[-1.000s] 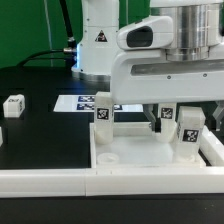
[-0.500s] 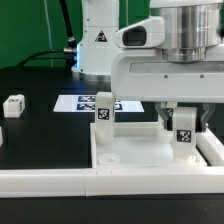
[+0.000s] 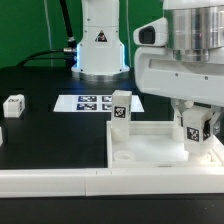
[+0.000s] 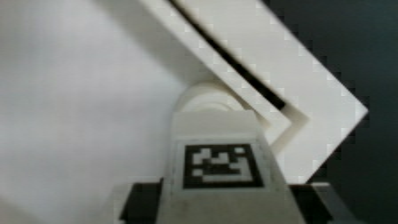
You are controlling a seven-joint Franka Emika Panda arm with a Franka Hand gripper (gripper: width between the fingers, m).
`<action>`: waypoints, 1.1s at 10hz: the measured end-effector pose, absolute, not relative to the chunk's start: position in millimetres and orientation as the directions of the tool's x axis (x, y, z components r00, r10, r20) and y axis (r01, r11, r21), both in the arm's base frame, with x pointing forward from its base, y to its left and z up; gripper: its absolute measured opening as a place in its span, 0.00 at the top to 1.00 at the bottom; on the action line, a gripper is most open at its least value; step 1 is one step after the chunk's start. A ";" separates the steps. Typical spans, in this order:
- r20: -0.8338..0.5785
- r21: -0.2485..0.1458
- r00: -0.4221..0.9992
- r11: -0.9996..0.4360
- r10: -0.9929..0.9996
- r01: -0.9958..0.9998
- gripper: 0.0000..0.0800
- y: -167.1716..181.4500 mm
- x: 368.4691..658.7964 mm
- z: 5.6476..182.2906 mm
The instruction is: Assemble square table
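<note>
Since legs belong at the corners of the square slab, flat on the tabletop, the fingers clamp one leg block upright by its sides over the slab's corner at the exterior view's right, perhaps touching it.

Ext. view: arm is cut off by top & right edges; slab is clipped at the exterior view's right. Marker board is partly hidden by centre leg block. Wrist view is blurred; pincer fingers are barely seen beside held leg block.
</note>
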State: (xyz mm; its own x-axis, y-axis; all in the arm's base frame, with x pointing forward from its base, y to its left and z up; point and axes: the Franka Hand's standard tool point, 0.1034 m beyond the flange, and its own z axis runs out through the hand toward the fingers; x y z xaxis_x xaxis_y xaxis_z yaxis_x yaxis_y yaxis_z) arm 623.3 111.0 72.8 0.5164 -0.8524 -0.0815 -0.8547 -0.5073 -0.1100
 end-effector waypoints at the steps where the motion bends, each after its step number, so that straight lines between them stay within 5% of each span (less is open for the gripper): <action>1: -0.099 -0.114 0.408 -0.397 -0.908 -0.911 0.64 114.9 623.8 72.6; 6: -0.137 -0.098 0.027 -0.014 -0.990 -0.995 0.64 139.1 625.4 69.1; 8: -0.130 -0.105 0.091 -0.077 -0.987 -0.991 0.56 138.6 625.4 69.1; 9: -0.120 -0.093 0.194 -0.183 -0.974 -0.979 0.35 136.1 624.2 70.2; 10: -0.108 -0.069 0.324 -0.318 -0.940 -0.945 0.35 134.6 624.9 74.5; 11: -0.089 -0.057 0.493 -0.490 -0.866 -0.870 0.22 134.6 626.7 79.0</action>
State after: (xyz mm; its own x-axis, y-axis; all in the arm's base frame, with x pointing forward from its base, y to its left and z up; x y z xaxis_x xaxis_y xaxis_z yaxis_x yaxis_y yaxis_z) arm 626.7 134.6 79.0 0.4929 -0.8656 -0.0886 -0.8701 -0.4896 -0.0569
